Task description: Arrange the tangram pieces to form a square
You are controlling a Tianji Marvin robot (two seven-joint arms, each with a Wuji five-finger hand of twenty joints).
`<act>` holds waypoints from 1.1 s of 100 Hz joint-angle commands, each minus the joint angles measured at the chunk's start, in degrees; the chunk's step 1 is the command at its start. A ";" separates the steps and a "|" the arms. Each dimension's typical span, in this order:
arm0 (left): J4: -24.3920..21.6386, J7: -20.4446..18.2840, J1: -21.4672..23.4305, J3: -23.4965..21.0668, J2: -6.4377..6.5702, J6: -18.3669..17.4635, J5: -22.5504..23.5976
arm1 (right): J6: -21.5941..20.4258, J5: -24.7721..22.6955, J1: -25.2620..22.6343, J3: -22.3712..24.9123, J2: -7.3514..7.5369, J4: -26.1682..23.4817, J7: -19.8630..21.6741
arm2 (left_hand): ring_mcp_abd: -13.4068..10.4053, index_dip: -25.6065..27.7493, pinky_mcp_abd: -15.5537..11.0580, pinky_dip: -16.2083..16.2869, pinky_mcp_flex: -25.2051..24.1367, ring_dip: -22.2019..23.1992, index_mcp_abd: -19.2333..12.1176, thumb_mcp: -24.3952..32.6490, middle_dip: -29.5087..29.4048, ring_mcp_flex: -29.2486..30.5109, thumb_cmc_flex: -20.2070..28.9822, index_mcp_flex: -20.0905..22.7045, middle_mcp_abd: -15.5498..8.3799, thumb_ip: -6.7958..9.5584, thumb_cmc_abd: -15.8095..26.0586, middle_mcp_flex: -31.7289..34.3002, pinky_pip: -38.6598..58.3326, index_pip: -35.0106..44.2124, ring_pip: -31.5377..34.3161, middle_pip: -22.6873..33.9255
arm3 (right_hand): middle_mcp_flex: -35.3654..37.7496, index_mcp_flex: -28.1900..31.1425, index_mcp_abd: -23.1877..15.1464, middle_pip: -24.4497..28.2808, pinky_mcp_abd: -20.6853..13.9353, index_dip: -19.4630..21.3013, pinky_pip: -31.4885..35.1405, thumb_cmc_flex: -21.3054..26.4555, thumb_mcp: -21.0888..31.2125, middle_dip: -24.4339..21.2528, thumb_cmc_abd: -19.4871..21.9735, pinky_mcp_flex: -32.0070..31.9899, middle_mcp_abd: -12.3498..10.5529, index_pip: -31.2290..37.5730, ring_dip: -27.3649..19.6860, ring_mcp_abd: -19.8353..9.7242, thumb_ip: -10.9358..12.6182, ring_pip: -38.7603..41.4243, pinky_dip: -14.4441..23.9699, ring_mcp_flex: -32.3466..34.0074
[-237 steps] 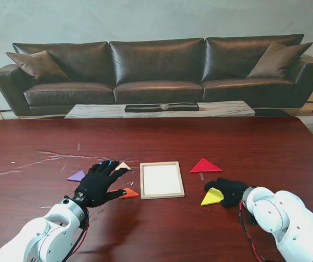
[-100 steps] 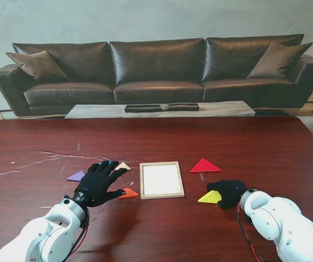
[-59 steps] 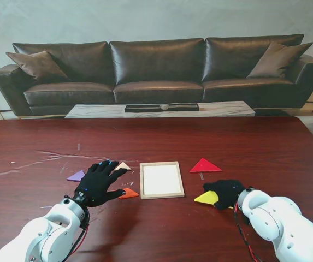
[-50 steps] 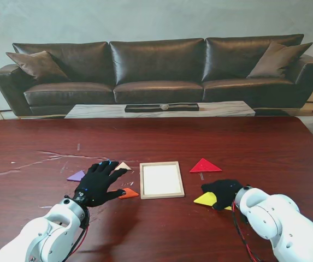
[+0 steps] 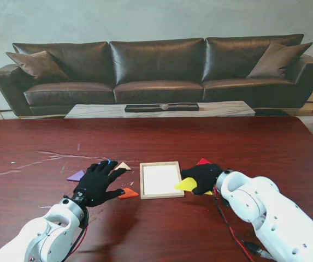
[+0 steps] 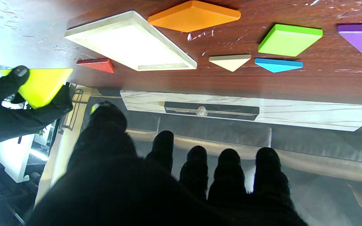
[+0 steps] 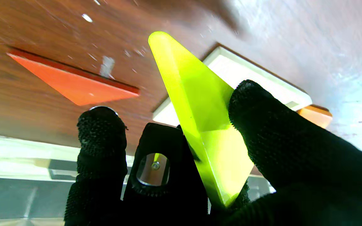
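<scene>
Yellow triangle [image 5: 186, 184] has left the tabletop [image 5: 227, 142] and travelled with the right hand [image 5: 202, 177] – fingers clamped on it – to the tray's [image 5: 161, 179] right edge, so placing it comes next, while the left hand [image 5: 98, 183] stays spread and empty over the other pieces.

A living room, by the look of it: a long dark leather sofa [image 5: 156, 68] with brown cushions [image 5: 37, 64] runs along a plain pale wall [image 5: 145, 19], a low marble-topped coffee table [image 5: 159, 110] sits before it, and nearest the camera spreads a scuffed reddish wooden table [image 5: 156, 147].
</scene>
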 commanded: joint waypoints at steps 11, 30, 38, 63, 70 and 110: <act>-0.20 0.19 0.34 -0.21 -0.03 -0.09 -0.33 | 1.37 2.76 5.56 -6.24 -1.68 4.25 -3.04 | -1.18 -0.30 0.08 0.23 -0.01 0.21 -0.56 0.00 0.22 0.79 2.59 0.75 -0.07 1.28 2.14 0.65 0.10 0.31 0.37 0.58 | -0.34 -0.59 -6.04 2.22 0.95 1.45 1.31 6.14 3.82 0.66 4.94 -0.30 2.41 4.50 1.39 -12.11 2.81 3.13 1.73 4.84; -0.30 0.10 0.61 -0.49 -0.04 -0.12 -0.48 | 2.45 7.51 12.42 -14.87 -2.96 11.62 -8.02 | -1.10 -0.31 0.10 0.22 0.03 0.21 -0.58 0.00 0.22 0.83 2.65 0.76 -0.05 1.29 2.10 0.65 0.13 0.31 0.37 0.59 | -1.03 -1.20 -6.09 1.94 1.54 0.65 1.09 5.66 3.62 -0.02 5.31 -1.40 2.42 4.69 1.33 -11.15 2.87 2.72 2.17 4.41; -0.40 0.22 0.82 -0.63 -0.05 -0.11 -0.47 | 2.53 9.54 15.01 -18.28 -3.76 15.16 -10.73 | -1.19 -0.32 0.05 0.20 0.00 0.21 -0.62 -0.01 0.20 0.86 2.62 0.73 -0.14 1.29 2.14 0.62 0.11 0.30 0.39 0.57 | -1.29 -1.40 -6.08 1.83 1.72 0.46 1.15 5.48 3.59 -0.22 5.34 -1.76 2.44 4.74 1.25 -10.90 2.87 2.59 2.35 4.25; -0.85 0.29 1.55 -1.15 -0.08 0.17 -0.37 | 0.96 15.60 22.11 -27.61 -6.38 25.24 -15.91 | -1.07 -0.33 0.10 0.18 0.02 0.20 -0.59 -0.02 0.20 0.80 2.62 0.74 -0.06 1.29 2.14 0.62 0.12 0.30 0.35 0.56 | -2.79 -2.41 -6.35 1.24 2.57 -0.56 0.86 4.59 3.75 -1.10 5.71 -4.26 2.56 4.78 0.62 -9.47 2.90 1.60 2.98 2.78; -1.04 0.20 1.80 -1.30 -0.08 0.33 -0.27 | 0.51 17.04 23.61 -29.72 -7.18 27.73 -16.98 | -1.19 -0.33 0.06 0.18 0.05 0.20 -0.60 -0.02 0.20 0.83 2.59 0.73 -0.17 1.29 2.19 0.64 0.13 0.30 0.37 0.57 | -3.47 -2.87 -6.33 0.98 2.91 -1.01 0.74 4.32 3.77 -1.41 5.77 -5.16 2.63 4.77 0.26 -9.06 2.95 1.08 3.19 2.18; -2.32 -0.30 3.43 -2.21 -0.08 1.34 0.16 | -3.10 20.51 28.79 -38.11 -10.26 37.45 -20.55 | -1.03 -0.47 0.07 0.14 -0.16 0.14 -0.61 -0.12 0.10 0.51 2.23 -0.06 0.11 1.24 2.90 0.26 0.00 -0.09 0.22 0.36 | -12.04 -7.24 -6.40 -2.83 4.74 -7.25 -1.63 0.99 5.44 -8.64 4.87 -15.45 2.80 4.49 -5.48 -4.70 3.04 -5.68 6.19 -6.04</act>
